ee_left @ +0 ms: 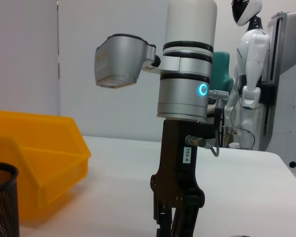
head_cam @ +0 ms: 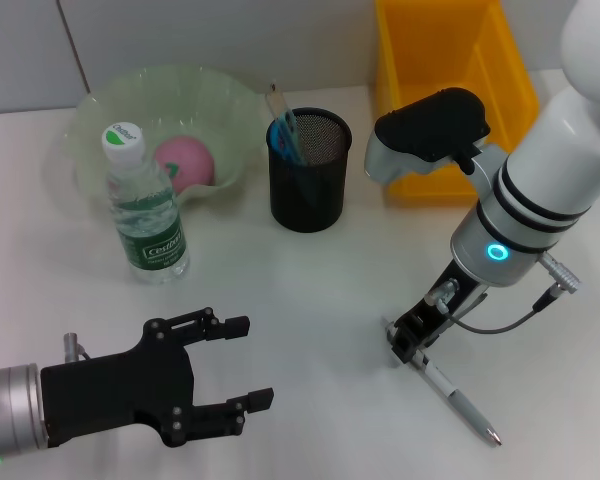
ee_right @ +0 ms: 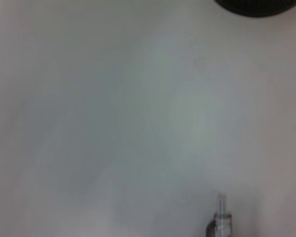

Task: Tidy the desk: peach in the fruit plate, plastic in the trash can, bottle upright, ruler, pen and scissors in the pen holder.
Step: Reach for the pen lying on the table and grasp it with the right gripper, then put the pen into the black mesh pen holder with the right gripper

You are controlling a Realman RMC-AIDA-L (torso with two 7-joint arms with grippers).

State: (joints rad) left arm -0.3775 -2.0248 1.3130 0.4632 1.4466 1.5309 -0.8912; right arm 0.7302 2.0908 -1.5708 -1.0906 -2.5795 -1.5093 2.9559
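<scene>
A silver pen (head_cam: pixel 458 398) lies on the white desk at the front right. My right gripper (head_cam: pixel 412 345) is down at the pen's near end with its fingers closing on it. The right wrist view shows that pen end (ee_right: pixel 220 219). The black mesh pen holder (head_cam: pixel 310 172) holds a ruler (head_cam: pixel 277 101) and blue scissors (head_cam: pixel 288 140). A pink peach (head_cam: pixel 185 163) rests in the green fruit plate (head_cam: pixel 100 110). The bottle (head_cam: pixel 145 205) stands upright in front of the plate. My left gripper (head_cam: pixel 258 361) hovers open at the front left. Plastic is in view.
The yellow trash can (head_cam: pixel 450 60) stands at the back right, behind my right arm, and shows again as the yellow trash can (ee_left: pixel 34 158) beside the pen holder (ee_left: pixel 0 197). A white robot (ee_left: pixel 249 74) stands far behind the desk.
</scene>
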